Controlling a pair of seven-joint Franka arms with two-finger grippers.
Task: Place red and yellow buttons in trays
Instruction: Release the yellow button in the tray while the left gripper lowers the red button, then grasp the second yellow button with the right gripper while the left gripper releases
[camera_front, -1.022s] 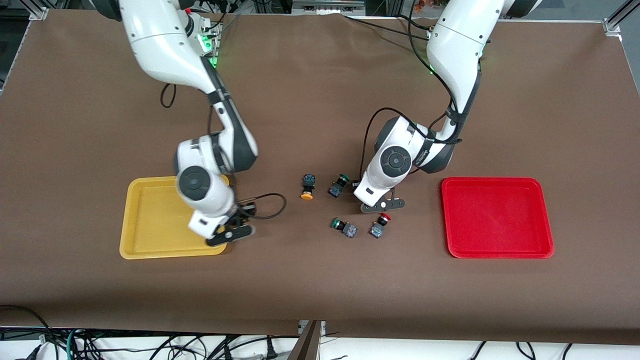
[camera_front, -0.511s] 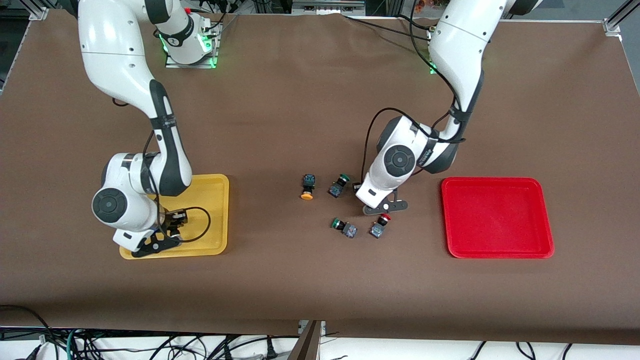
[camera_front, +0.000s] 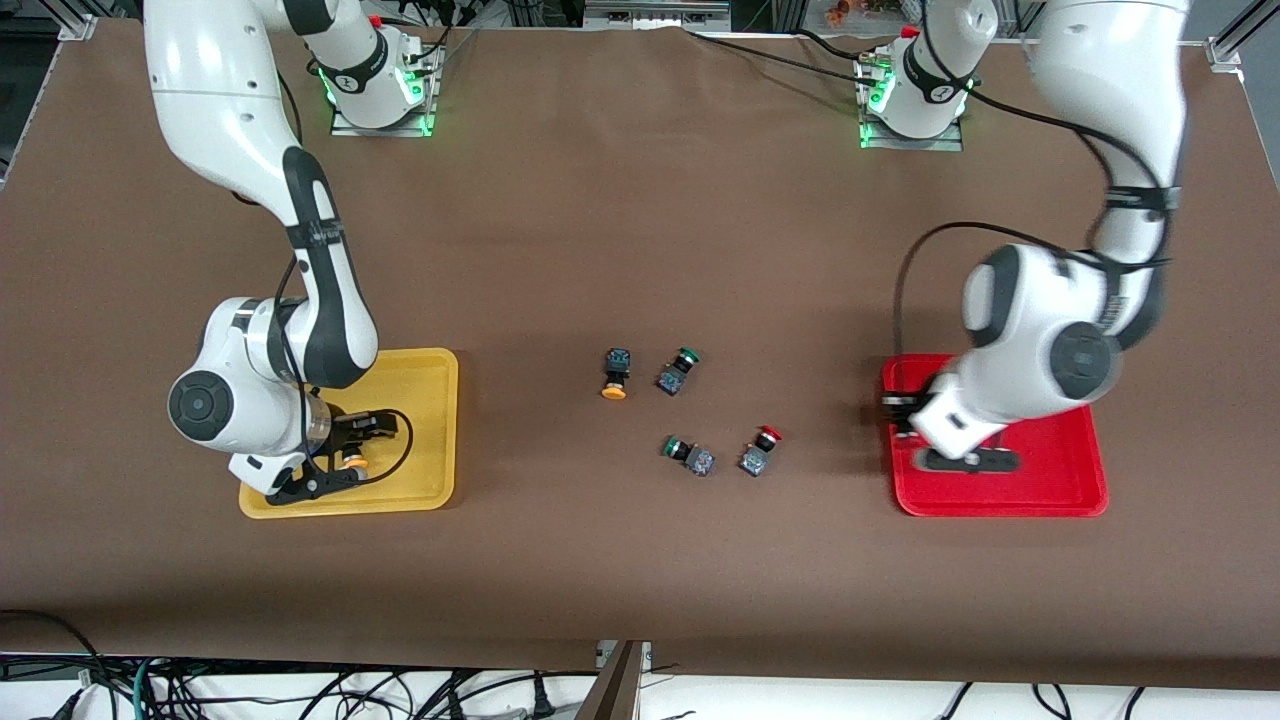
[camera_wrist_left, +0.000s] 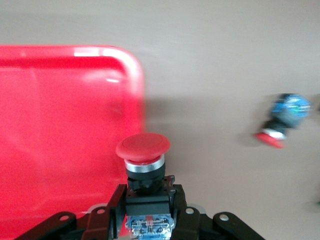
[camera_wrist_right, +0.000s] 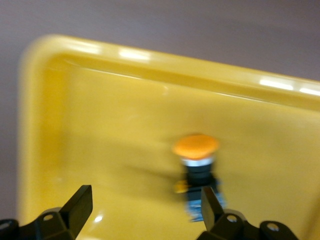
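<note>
My right gripper (camera_front: 335, 470) is open low over the yellow tray (camera_front: 430, 400). A yellow button (camera_front: 351, 462) lies in that tray, close beside one finger (camera_wrist_right: 212, 205) in the right wrist view (camera_wrist_right: 196, 147). My left gripper (camera_front: 965, 458) is shut on a red button (camera_wrist_left: 143, 149), cap pointing away from it, over the red tray (camera_front: 1060, 480) near its rim (camera_wrist_left: 135, 75) toward the table's middle. A second red button (camera_front: 758, 450) and a second yellow button (camera_front: 615, 372) lie on the table between the trays.
Two green-capped buttons (camera_front: 677, 370) (camera_front: 688, 453) lie among the loose buttons at the table's middle. The loose red button also shows on the brown cloth in the left wrist view (camera_wrist_left: 282, 122).
My left arm swung from the table's middle to over the red tray with the red button. My right gripper moved across the yellow tray, and a yellow button now lies in it.
</note>
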